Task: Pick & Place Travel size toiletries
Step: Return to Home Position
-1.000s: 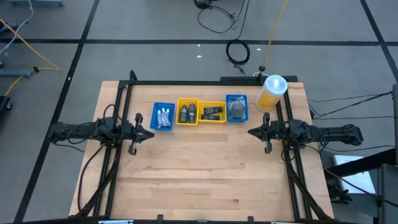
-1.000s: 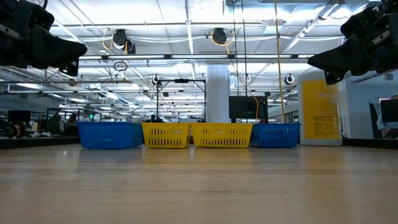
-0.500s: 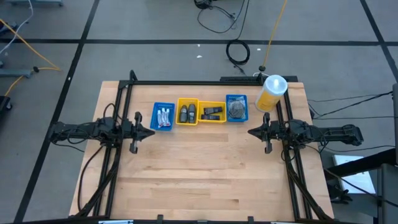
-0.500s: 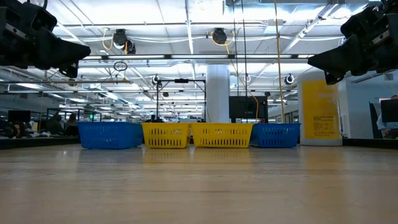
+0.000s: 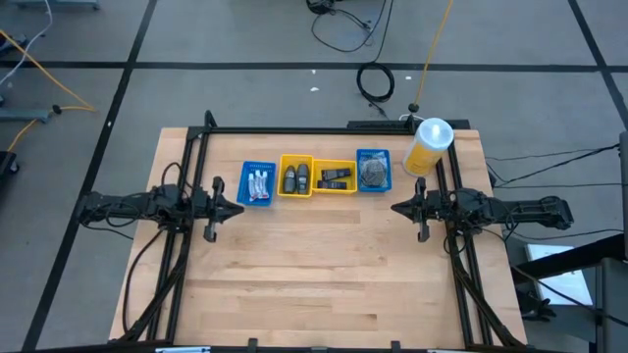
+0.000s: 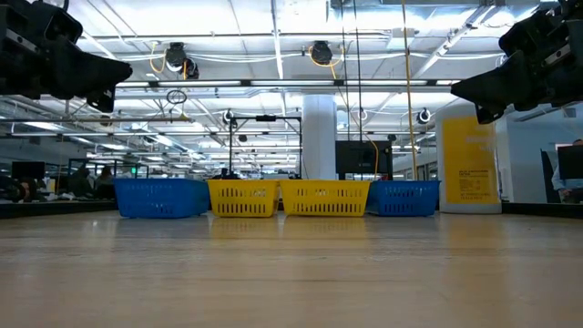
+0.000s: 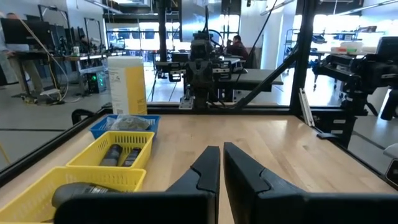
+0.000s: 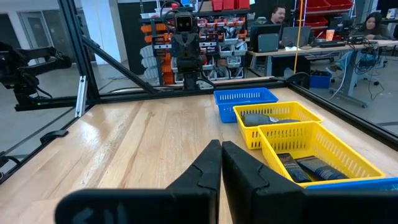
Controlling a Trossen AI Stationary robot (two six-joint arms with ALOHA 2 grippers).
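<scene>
Four small trays stand in a row at the table's far middle. From left to right, a blue tray [image 5: 257,183] holds white-silver tubes. A yellow tray [image 5: 296,176] holds dark bottles. A yellow tray [image 5: 335,177] holds black packets [image 8: 308,167]. A blue tray [image 5: 373,170] holds a round grey mesh sponge. My left gripper [image 5: 238,202] hovers above the table just left of the row, shut and empty [image 7: 221,163]. My right gripper [image 5: 395,208] hovers just right of the row, shut and empty [image 8: 221,158]. Both point at each other.
A tall yellow bottle with a white cap [image 5: 428,145] stands at the far right, beside the right-hand blue tray. A black frame [image 5: 324,129] runs along the table's far edge and both sides. Bare wood [image 5: 314,275] lies between the trays and the near edge.
</scene>
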